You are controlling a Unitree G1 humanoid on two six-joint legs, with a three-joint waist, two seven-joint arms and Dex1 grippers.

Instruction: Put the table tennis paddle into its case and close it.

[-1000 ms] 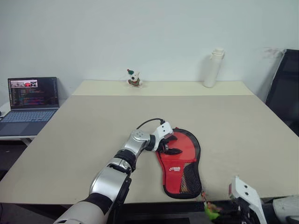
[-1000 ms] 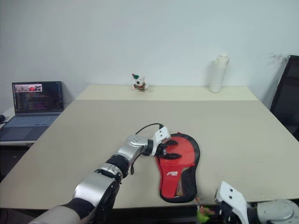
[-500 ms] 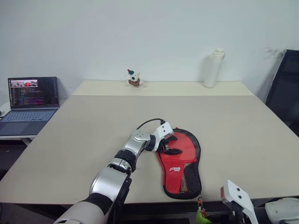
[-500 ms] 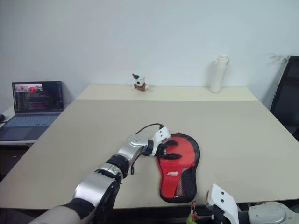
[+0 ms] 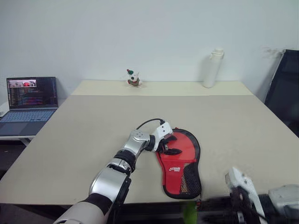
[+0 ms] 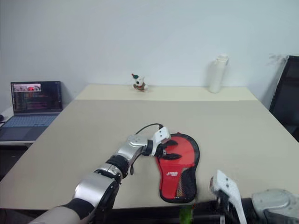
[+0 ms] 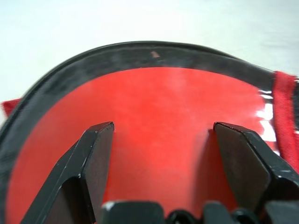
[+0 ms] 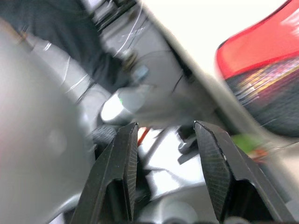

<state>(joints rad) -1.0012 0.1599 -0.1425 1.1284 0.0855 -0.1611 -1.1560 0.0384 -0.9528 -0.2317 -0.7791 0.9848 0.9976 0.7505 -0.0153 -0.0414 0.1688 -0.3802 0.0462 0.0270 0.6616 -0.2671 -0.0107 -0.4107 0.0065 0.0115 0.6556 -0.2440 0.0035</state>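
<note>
Right end effector point(image 6: 223, 195) just off the near worktop edge, fingers apart, holding nothing. Case point(image 5: 181, 161) flat, red side up, narrow end at that edge; paddle presumably inside, not visible. Left end effector point(image 5: 169, 144) spread wide over the round end. Best: pin round end, pull zip smoothly. Bare worktop point(image 5: 93, 126) either side; bottle point(image 5: 212, 68), toy point(image 5: 133, 78) far back

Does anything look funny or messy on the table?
Mostly tidy. The one odd thing: the red case lies near the table's front edge with its narrow end just short of it, and something small and green dangles just below there. The left gripper rests open on the case.
</note>
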